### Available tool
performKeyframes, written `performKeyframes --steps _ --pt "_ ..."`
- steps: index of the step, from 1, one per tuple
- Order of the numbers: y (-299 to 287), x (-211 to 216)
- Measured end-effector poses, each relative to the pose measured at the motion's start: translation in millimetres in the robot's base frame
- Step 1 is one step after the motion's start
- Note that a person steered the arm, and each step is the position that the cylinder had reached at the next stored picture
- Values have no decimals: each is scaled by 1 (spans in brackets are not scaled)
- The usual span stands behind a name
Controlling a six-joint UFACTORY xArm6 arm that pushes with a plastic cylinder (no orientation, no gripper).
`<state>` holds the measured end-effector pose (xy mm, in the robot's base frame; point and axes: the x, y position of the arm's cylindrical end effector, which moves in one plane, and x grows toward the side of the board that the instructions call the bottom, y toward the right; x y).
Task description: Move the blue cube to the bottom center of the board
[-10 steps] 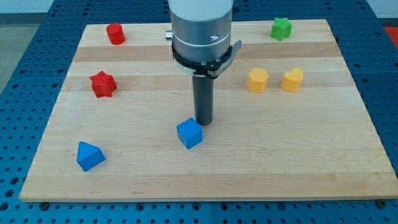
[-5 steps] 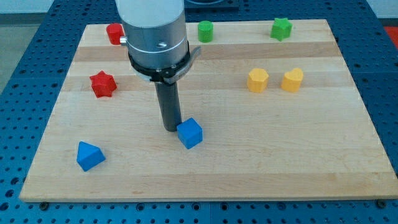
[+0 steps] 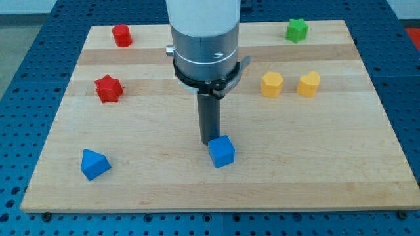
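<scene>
Over the last half second your tip [image 3: 209, 141] swung from the blue cube's [image 3: 222, 151] left to its upper-left edge, touching; no gripper, nothing grasped. The cube shifted right and down, nearing the board's [image 3: 315, 170] bottom center.

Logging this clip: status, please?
My tip just above the blue cube, at its upper-left edge. Cube low on the board, near centre. Nothing below it in the way.
</scene>
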<state>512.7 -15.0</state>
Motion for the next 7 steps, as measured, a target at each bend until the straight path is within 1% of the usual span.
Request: performKeyframes --steps 2,3,5,6,7 --pt "0 2" --pt "0 -34" --pt "1 -138" --pt "28 -161" --pt "65 -164"
